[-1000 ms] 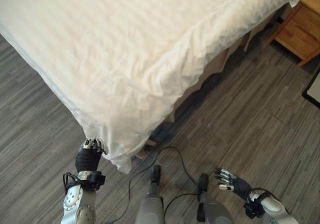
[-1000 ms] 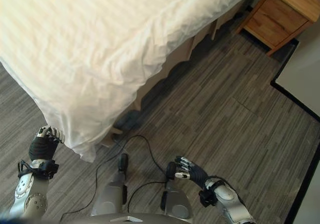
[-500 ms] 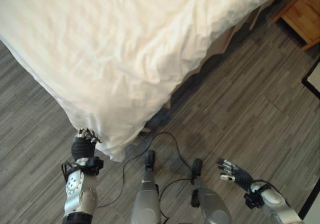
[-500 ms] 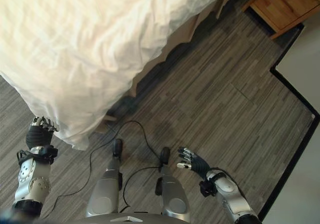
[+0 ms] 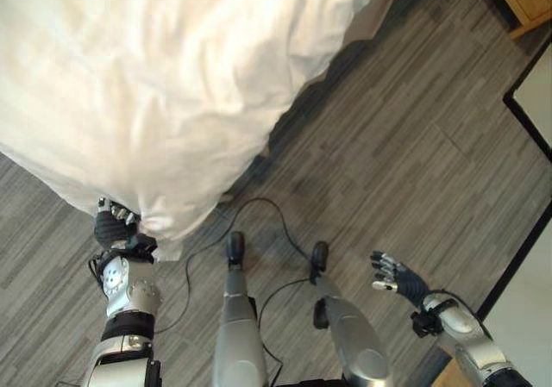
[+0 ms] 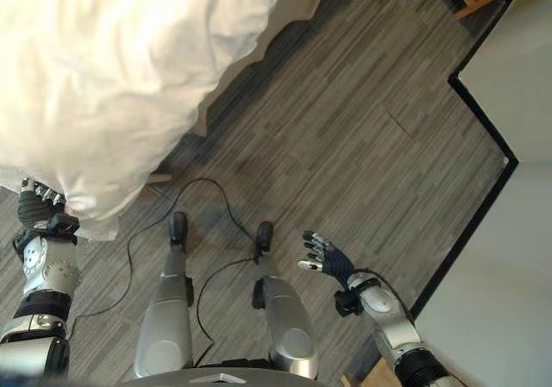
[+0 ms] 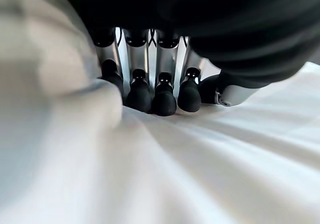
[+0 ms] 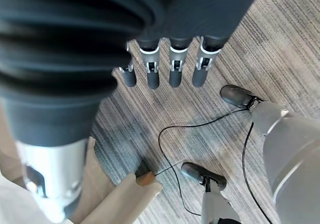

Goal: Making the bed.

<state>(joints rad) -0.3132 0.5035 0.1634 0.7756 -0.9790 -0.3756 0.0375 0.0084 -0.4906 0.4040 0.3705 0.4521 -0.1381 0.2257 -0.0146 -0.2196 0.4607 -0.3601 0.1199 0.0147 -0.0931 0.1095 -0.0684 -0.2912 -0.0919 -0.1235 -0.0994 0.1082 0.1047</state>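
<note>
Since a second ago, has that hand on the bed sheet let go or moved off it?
No. The left hand still pinches the white sheet at its hanging corner; the hand moved down, the grip did not let go.

Lighting's bright and pretty even, daylight-ish. The white duvet (image 5: 164, 77) is the problem: blown out over most of its top, folds barely readable, a bit of soft shading only along the hanging edge near the left hand (image 5: 110, 228). Dark soft shadow on the grey floor (image 6: 345, 111) right under the bed's edge. In the left wrist view the cloth up close is a blurry mush, dark fingertips (image 7: 164, 100) reasonably sharp. Right wrist view's floor looks crisp, ribbed cover soft
</note>
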